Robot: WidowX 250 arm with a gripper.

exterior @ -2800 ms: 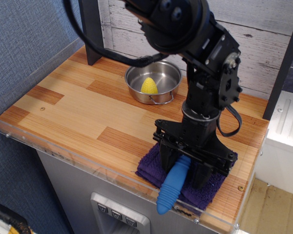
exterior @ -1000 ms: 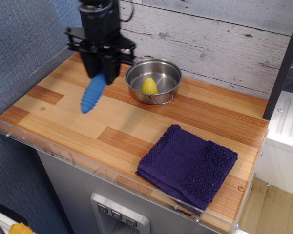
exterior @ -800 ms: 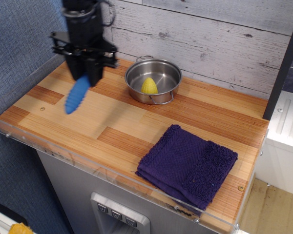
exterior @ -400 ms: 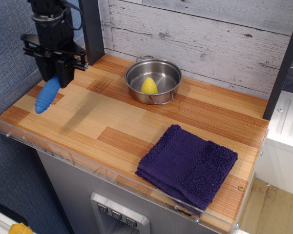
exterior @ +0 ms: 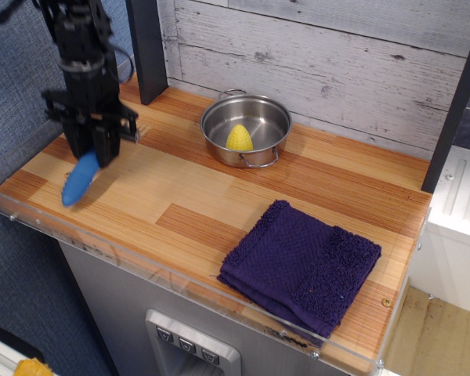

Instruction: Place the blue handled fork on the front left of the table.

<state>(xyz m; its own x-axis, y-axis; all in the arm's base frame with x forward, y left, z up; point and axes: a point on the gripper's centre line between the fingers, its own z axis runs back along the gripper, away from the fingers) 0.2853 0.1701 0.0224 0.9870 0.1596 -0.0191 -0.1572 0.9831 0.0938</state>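
At the top left corner the black arm runs out of the picture, so only its lower part and the gripper [exterior: 94,149] show. Metal tines of the fork [exterior: 81,179] are hidden inside the gripper's dark fingers; only the ribbed blue handle sticks out below them, slanting down toward the near left. The gripper's fingers are closed narrowly on the upper end of that handle, holding it. Whether the lower tip of the handle touches the wood or hangs just above it is hard to tell from this angle.

The fork is over the near left part of the table [exterior: 219,196], close to the clear plastic rim that edges the near side, with the gripper directly above and slightly farther back than the handle tip.

Toward the far wall, near the middle, stands a steel pot [exterior: 246,130] with a small yellow object [exterior: 239,138] inside; its exact kind is too small to make out. A folded purple towel [exterior: 301,265] lies on the near right of the table, well apart from the fork. A dark post [exterior: 147,48] stands at the far left, behind the arm, its top cut off by the frame.
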